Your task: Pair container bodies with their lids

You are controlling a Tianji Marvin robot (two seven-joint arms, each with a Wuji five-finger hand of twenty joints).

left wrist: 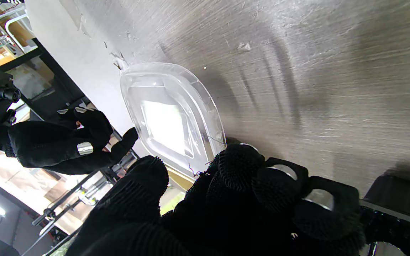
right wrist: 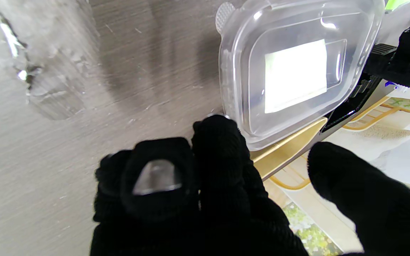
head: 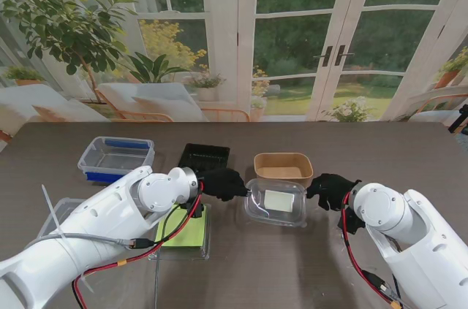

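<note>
A clear plastic container (head: 276, 203) with its clear lid on rests on the table in the middle, a white patch showing through it (left wrist: 166, 124) (right wrist: 294, 74). My left hand (head: 223, 183) is at its left rim, with the rim lying in the gap between thumb and curled fingers (left wrist: 240, 167). My right hand (head: 330, 191) is at its right rim, index fingertip (right wrist: 219, 137) touching the edge and thumb held apart. Neither hand lifts it.
A tan container (head: 283, 166) and a black tray (head: 205, 157) stand just beyond the clear one. A blue-edged clear tub (head: 117, 157) is far left. A clear box with green contents (head: 183, 229) lies under my left forearm, and a clear lid (head: 62, 210) lies at the left edge.
</note>
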